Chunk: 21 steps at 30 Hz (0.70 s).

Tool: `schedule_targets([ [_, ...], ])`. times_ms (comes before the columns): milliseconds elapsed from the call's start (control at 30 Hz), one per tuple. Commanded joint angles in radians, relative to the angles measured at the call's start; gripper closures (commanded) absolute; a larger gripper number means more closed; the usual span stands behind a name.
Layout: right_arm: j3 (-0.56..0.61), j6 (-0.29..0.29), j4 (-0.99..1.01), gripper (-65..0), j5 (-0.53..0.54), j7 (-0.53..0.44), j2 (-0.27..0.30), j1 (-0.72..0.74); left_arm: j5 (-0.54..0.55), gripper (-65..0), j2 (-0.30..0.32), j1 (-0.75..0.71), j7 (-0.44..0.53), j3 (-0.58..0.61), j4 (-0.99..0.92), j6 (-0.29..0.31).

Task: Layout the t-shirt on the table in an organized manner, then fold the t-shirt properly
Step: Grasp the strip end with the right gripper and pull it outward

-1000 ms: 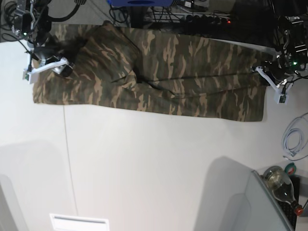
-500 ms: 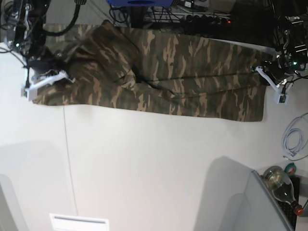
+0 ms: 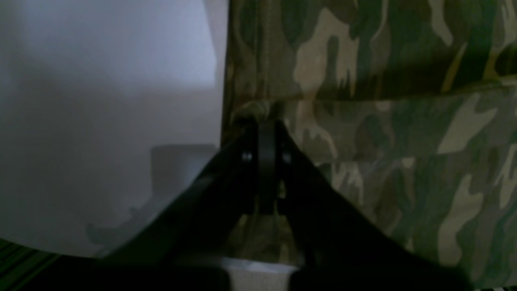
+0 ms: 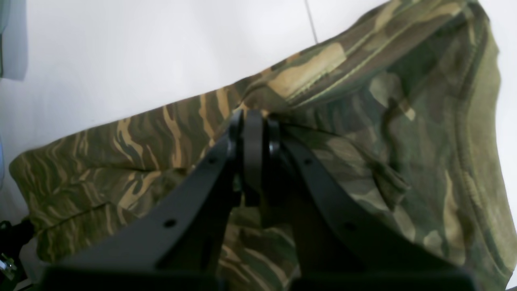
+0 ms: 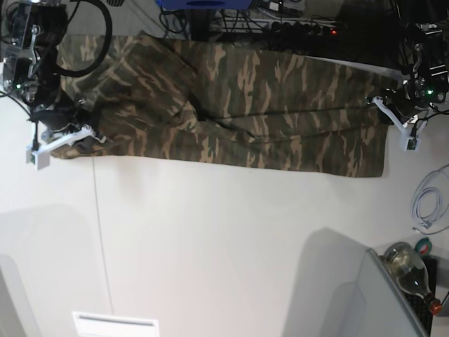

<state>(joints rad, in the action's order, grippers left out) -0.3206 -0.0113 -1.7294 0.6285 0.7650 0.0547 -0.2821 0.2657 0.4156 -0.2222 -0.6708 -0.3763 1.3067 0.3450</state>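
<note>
We hold the t-shirt (image 5: 231, 112) pinched at both ends, stretched across the far side of the surface (image 5: 224, 239).

The t-shirt lies in a long folded band from left to right along the far edge. Our right gripper (image 4: 252, 121), at the scene's left, is clamped on the cloth edge there; our left gripper (image 3: 264, 117), at the scene's right, is clamped on the hem. Gripping both ends likely lets us pull wrinkles flat before the next fold.

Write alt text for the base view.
A camouflage t-shirt lies stretched across the far side of a white table, each end pinched by a shut robot hand: the right hand and the left hand.
</note>
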Motion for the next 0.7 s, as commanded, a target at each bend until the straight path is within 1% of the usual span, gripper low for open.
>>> schedule_targets([
  [0,0.001,-0.006,-0.024,-0.6,0.012,-0.016,0.007,0.019,0.004,0.0,0.019,0.004,0.01,-0.008,0.014,-0.001],
  [433,-0.008,-0.003,0.015,-1.5,0.011,-0.023,0.007,0.011,0.004,0.0,0.019,0.007,0.01,-0.006,0.014,-0.001],
  [500,-0.01,-0.002,0.019,-5.9,0.011,-0.023,0.007,0.005,0.004,0.0,0.019,0.007,0.01,-0.006,0.014,-0.001],
  [567,-0.01,0.0,0.019,-12.5,0.009,-0.025,0.007,-0.012,0.004,0.0,0.019,0.007,0.01,-0.006,0.015,-0.001],
  [600,-0.01,0.007,0.013,-16.1,0.009,-0.025,0.007,-0.018,0.004,0.0,0.019,0.007,0.01,-0.006,0.017,-0.001],
  [667,-0.012,0.047,0.004,-23.1,0.009,-0.025,0.009,-0.026,0.004,0.0,0.019,0.005,0.01,-0.006,0.02,-0.001],
])
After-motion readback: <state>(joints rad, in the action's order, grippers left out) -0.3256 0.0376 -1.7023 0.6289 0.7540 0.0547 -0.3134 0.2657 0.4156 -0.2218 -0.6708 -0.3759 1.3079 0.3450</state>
